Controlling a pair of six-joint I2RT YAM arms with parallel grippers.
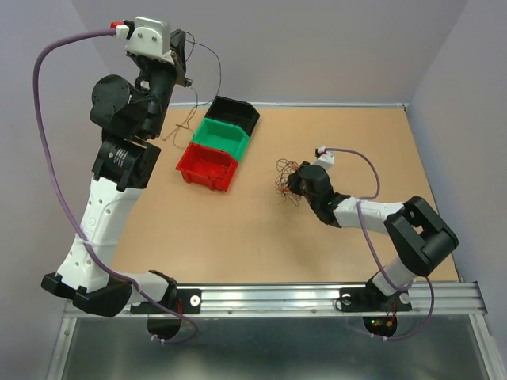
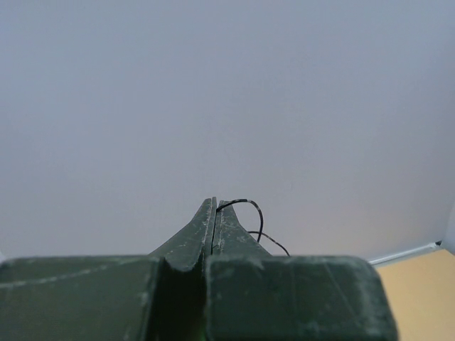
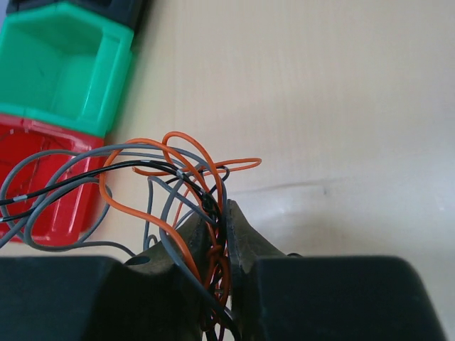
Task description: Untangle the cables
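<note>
The cables form a small clump (image 1: 283, 172) of orange, grey and black strands on the tan table, right of centre. My right gripper (image 1: 293, 188) lies low at the clump. In the right wrist view its jaws (image 3: 224, 213) are closed on a bundle of orange and dark cables (image 3: 170, 170) that loop out towards the bins. My left gripper (image 1: 181, 70) is raised high at the far left, shut on one thin dark cable (image 2: 257, 217). That strand (image 1: 219, 73) arcs out from the fingertips (image 2: 220, 213) and hangs down to the table beside the bins.
Three plastic bins stand in a diagonal row left of centre: black (image 1: 235, 113), green (image 1: 222, 136) and red (image 1: 207, 166). The green bin (image 3: 60, 64) and red bin (image 3: 43, 192) lie to the left of the clump. Grey walls close the table's far and side edges.
</note>
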